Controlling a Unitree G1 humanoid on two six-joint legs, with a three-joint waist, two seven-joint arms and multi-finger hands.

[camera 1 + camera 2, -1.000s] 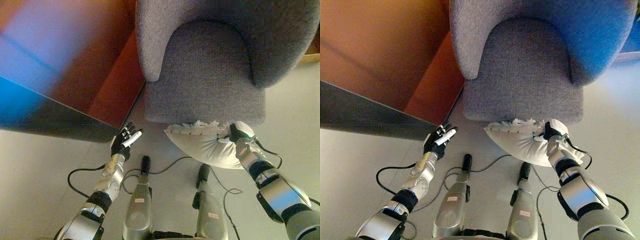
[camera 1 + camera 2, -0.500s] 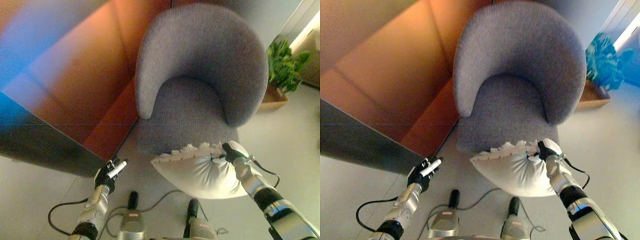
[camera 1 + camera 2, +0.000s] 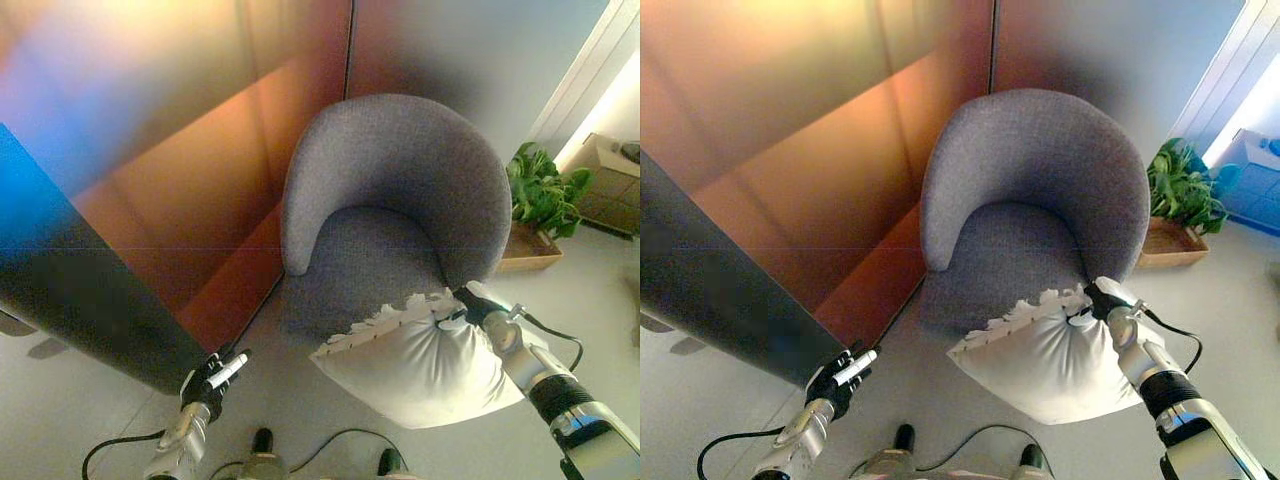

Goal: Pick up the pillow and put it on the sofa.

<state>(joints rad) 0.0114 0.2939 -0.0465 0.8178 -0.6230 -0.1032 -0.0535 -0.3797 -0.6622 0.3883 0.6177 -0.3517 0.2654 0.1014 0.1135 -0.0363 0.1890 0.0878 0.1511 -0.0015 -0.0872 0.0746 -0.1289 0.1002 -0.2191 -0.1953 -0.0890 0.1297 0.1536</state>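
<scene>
the white pillow (image 3: pixel 425 365) with a frilled edge hangs in the air just in front of the front edge of the grey sofa (image 3: pixel 400 210), its upper corner bunched in the robot's right hand (image 3: pixel 478 303), whose fingers are curled tight around the cloth. the sofa's seat holds nothing. the left hand (image 3: pixel 838 378) sits at the left, well above the floor, fingers loosely straight and holding nothing. beside the sofa's right side, a wooden planter box (image 3: pixel 528 250) holds a green plant (image 3: pixel 545 190). an orange-brown wall (image 3: pixel 200 170) stands behind.
</scene>
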